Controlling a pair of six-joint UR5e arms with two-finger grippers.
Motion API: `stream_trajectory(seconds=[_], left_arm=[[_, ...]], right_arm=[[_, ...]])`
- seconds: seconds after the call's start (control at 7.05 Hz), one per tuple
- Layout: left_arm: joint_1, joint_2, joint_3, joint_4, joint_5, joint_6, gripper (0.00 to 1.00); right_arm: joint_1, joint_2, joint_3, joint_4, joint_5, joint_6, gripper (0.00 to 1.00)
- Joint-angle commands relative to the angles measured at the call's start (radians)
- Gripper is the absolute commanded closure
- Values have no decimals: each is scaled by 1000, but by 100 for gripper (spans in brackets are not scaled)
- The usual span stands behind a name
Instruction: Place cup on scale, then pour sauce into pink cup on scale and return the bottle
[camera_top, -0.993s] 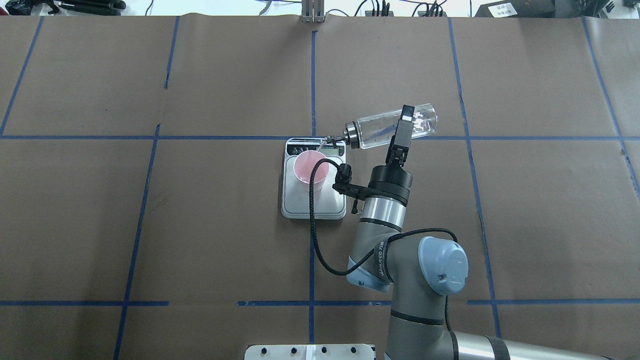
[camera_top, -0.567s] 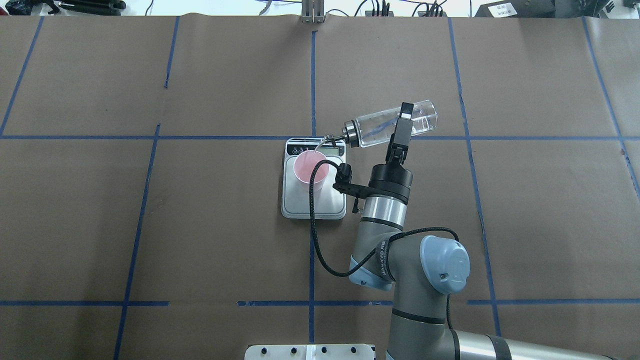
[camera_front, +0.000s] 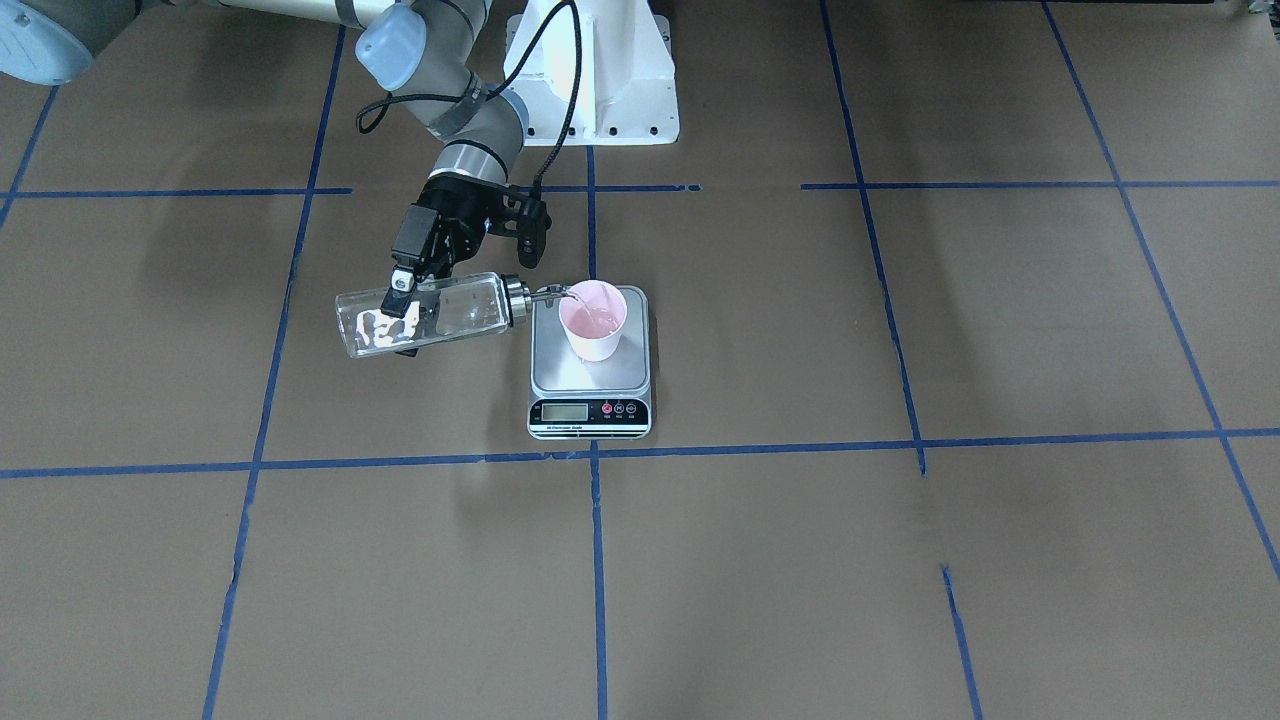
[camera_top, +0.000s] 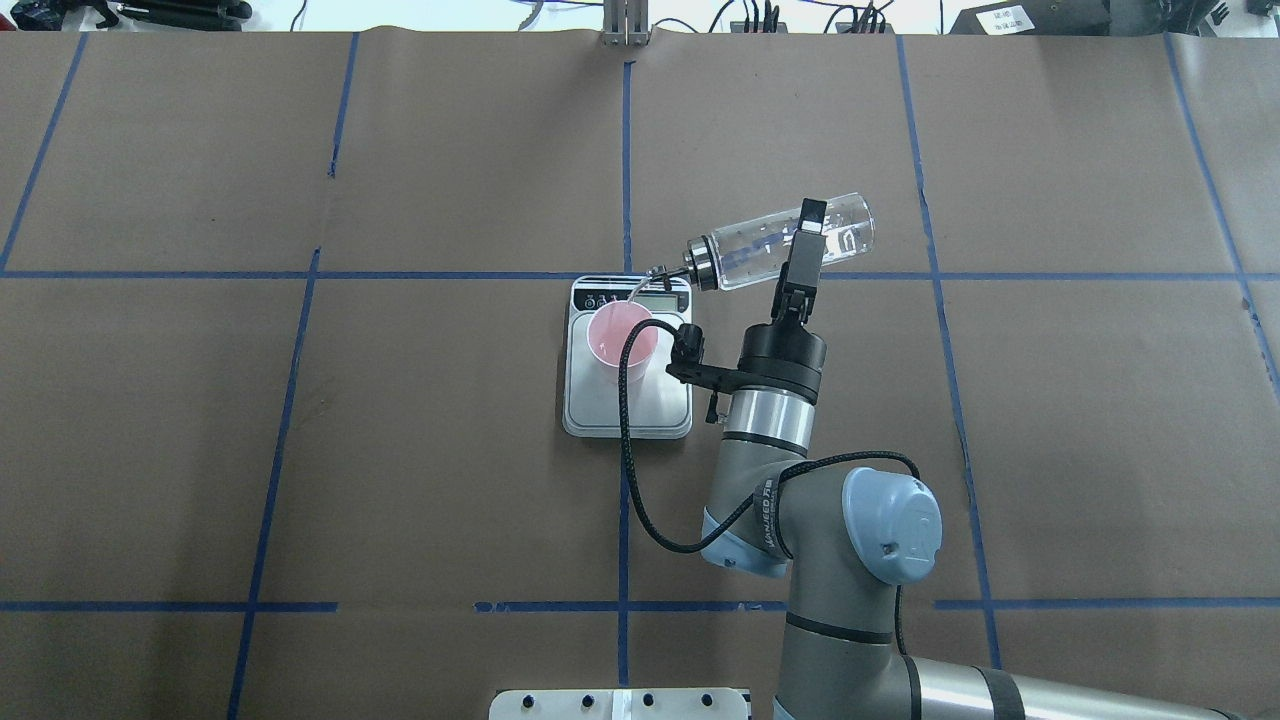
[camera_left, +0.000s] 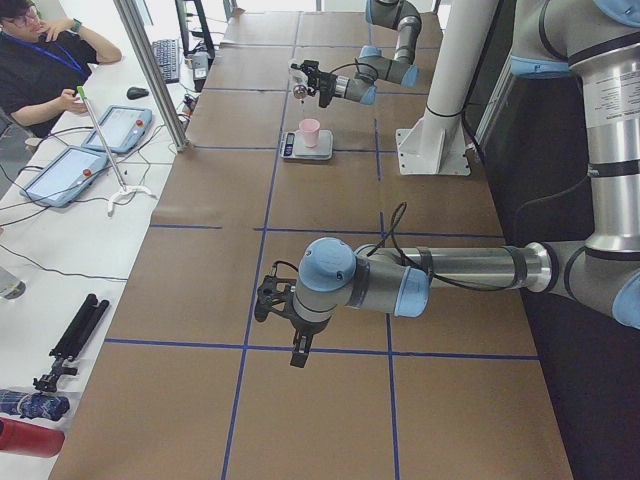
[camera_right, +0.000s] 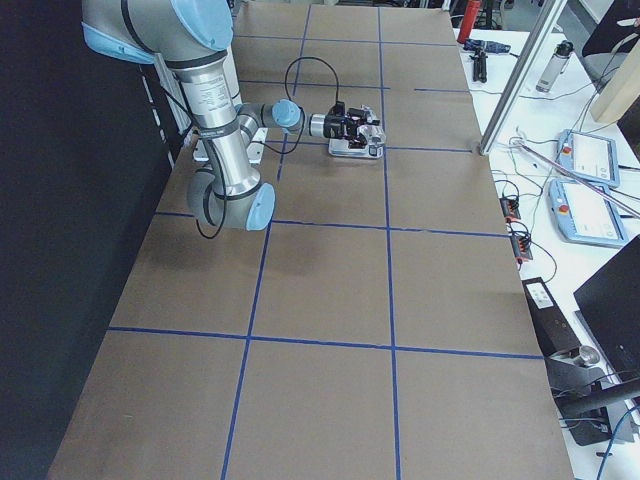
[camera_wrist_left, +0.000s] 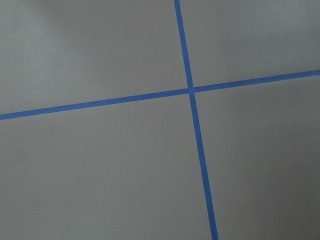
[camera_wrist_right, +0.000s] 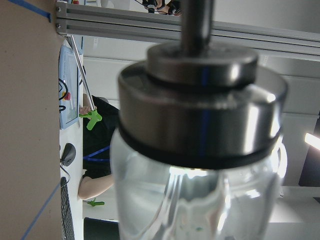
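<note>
The pale pink cup (camera_top: 622, 338) stands upright on the silver scale (camera_top: 640, 405), near its display end; it also shows in the front view (camera_front: 594, 322) on the scale (camera_front: 585, 378). My right gripper (camera_top: 808, 240) is shut on the clear glass bottle (camera_top: 745, 258), held nearly level just right of the scale. Its metal spout points at the cup, and a thin stream of clear sauce (camera_front: 575, 297) runs into it. The right wrist view shows the bottle's metal cap (camera_wrist_right: 200, 110) close up. My left gripper (camera_left: 285, 315) hangs over bare table far off; I cannot tell if it is open.
The table is brown paper with blue tape lines (camera_wrist_left: 190, 90). The white robot base (camera_front: 600, 80) stands on the near side of the scale. A side desk with tablets (camera_left: 125, 125) and a seated person (camera_left: 40, 60) lies beyond the table's far edge.
The right gripper and bottle have shifted slightly away from the robot, with the bottle's base a little higher in the overhead view. The stream still runs into the cup.
</note>
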Motion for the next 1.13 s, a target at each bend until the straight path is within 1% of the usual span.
stream_trajectory(seconds=[0.0,0.99], left_arm=[[0,0,-1,0,2,0,0],[0,0,-2,2,0,0,0]], right_arm=[[5,0,0,0,-12,0,100],[17,0,0,0,-14,0,100]])
